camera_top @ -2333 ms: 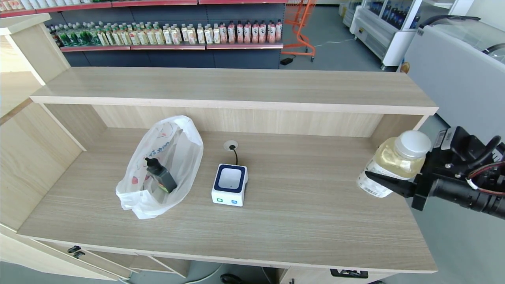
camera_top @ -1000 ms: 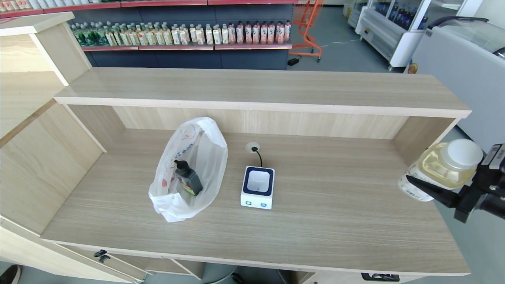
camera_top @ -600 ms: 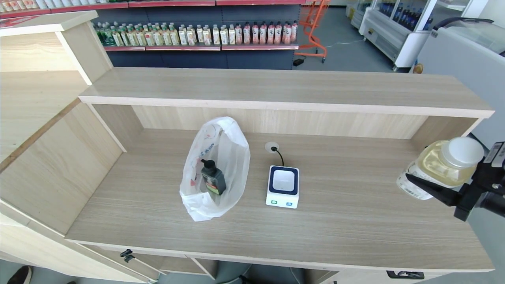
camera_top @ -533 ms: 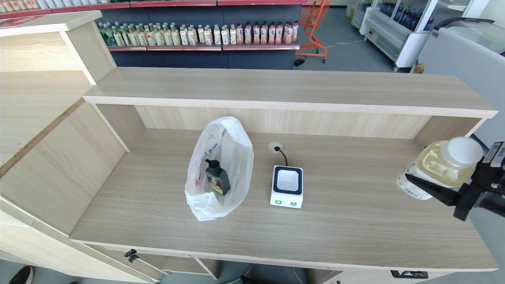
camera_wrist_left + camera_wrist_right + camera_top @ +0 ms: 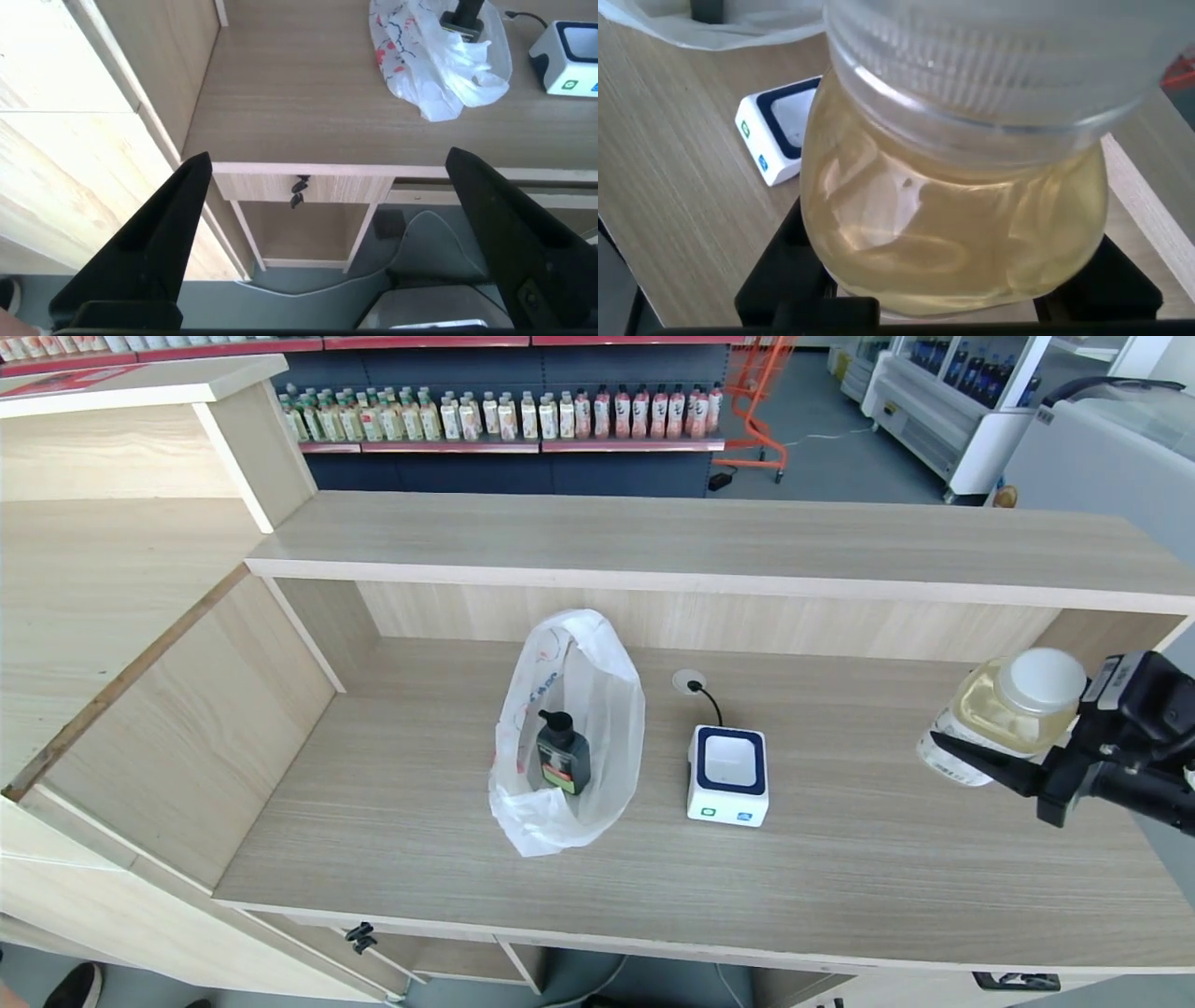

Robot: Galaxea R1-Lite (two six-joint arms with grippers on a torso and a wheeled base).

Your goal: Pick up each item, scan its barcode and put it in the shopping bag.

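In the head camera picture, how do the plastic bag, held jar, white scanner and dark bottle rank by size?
Largest to smallest:
1. plastic bag
2. jar, though raised nearer the camera, so its lead over the scanner is unsure
3. white scanner
4. dark bottle, inside the bag

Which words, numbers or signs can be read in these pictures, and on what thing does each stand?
None can be read.
White plastic shopping bag: red and blue print, blurred.
Black pump bottle: label too small.
Clear jar of yellowish liquid: label too small.
White scanner box: two small stickers, unreadable.
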